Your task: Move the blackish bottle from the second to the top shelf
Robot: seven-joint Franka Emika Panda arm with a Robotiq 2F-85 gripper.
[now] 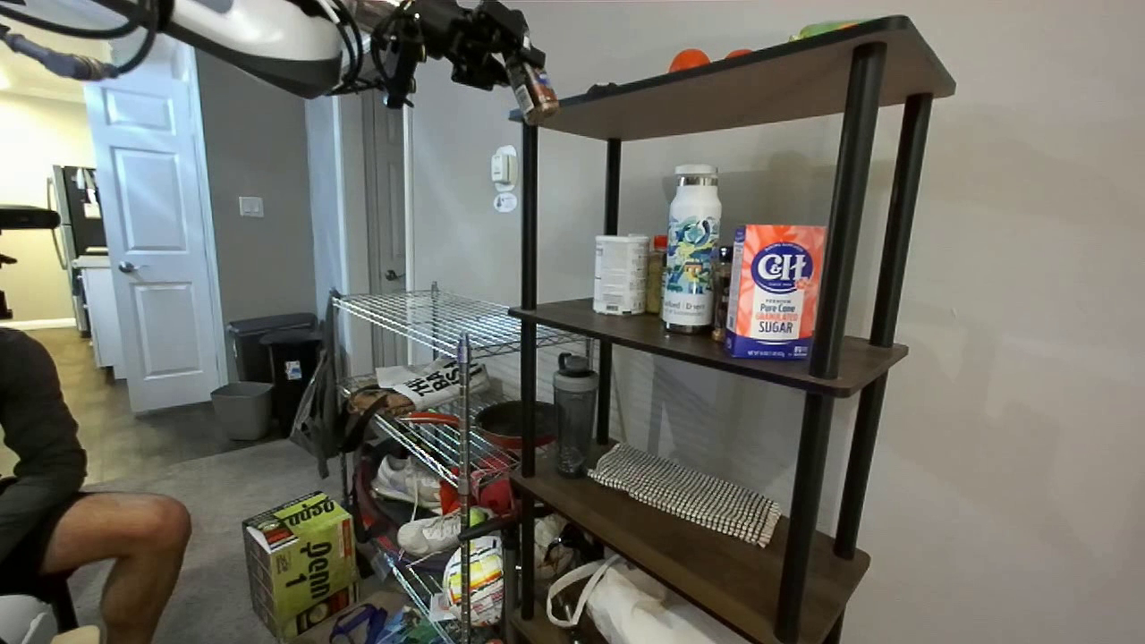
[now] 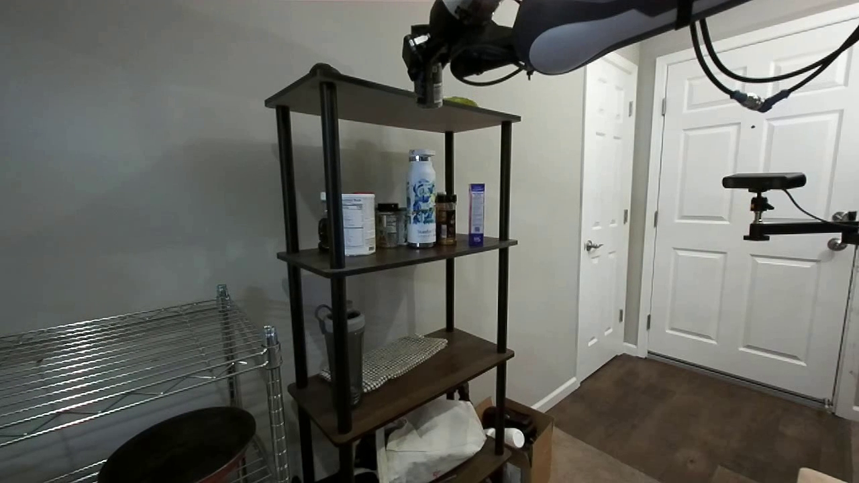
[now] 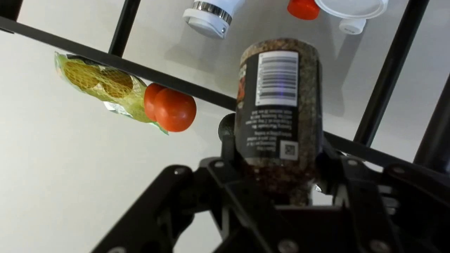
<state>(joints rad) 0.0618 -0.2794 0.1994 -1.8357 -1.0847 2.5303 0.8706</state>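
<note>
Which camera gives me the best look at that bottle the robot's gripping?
The wrist view: there the bottle appears large, its barcode and speckled contents plain to see. Both exterior views show it small, poking out below the gripper, its print too small to read.

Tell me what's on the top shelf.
A net bag, two tomatoes and a dark rounded thing; the held bottle covers part of that, and hides anything behind it.

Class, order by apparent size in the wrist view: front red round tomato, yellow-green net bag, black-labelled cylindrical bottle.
1. Black-labelled bottle, held closest
2. Net bag
3. Front tomato
</note>
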